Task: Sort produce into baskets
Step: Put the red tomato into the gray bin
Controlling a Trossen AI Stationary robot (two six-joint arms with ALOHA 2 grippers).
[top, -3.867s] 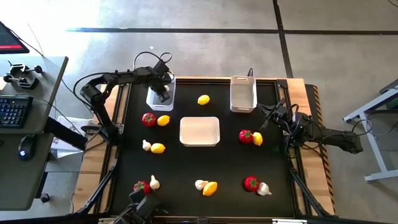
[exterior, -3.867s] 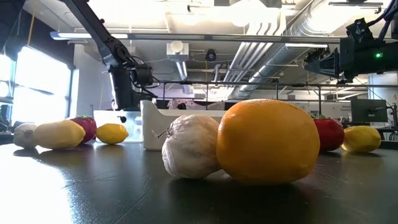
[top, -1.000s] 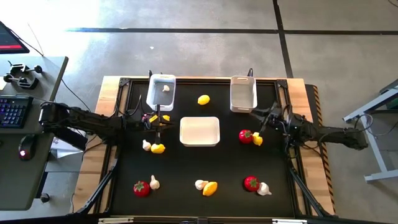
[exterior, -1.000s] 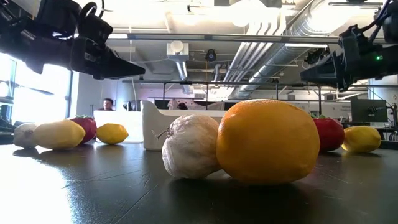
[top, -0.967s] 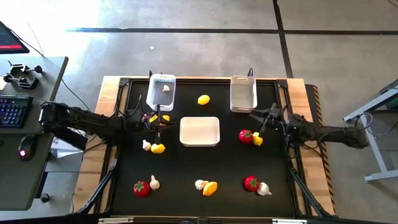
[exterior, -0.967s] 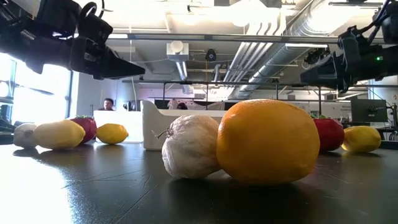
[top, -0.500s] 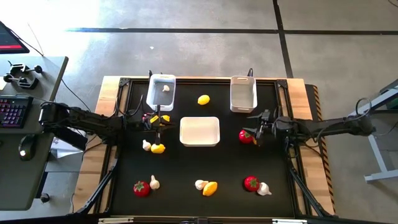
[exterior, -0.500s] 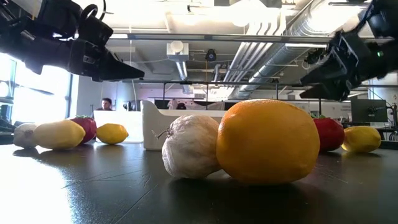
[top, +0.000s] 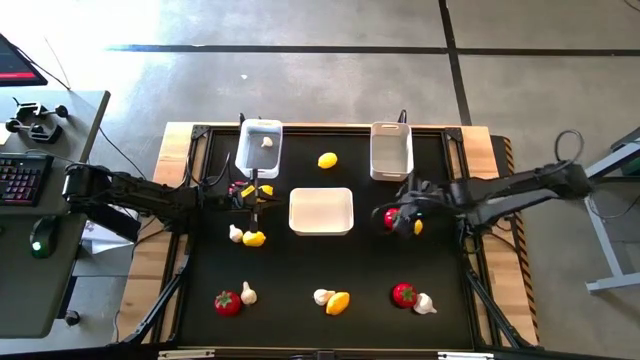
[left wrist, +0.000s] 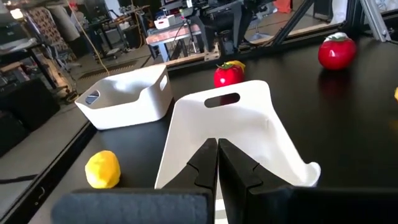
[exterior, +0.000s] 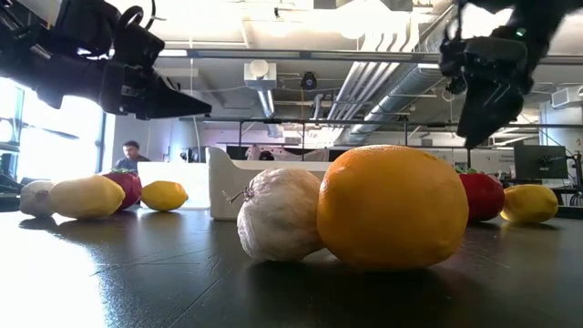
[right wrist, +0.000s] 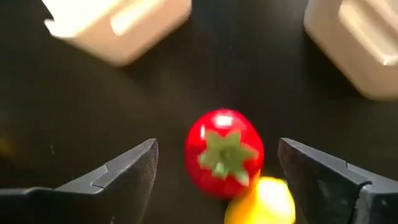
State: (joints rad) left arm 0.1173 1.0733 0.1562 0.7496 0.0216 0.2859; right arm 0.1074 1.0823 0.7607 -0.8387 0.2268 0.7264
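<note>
Between your right gripper's [right wrist: 217, 165] wide-apart jaws, you're framing a glossy round red fruit [right wrist: 224, 152]; left gripper [left wrist: 217, 163] is sitting closed.

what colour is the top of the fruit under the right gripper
Green, a star-shaped leafy top on the red fruit; the right wrist view shows it best.
</note>
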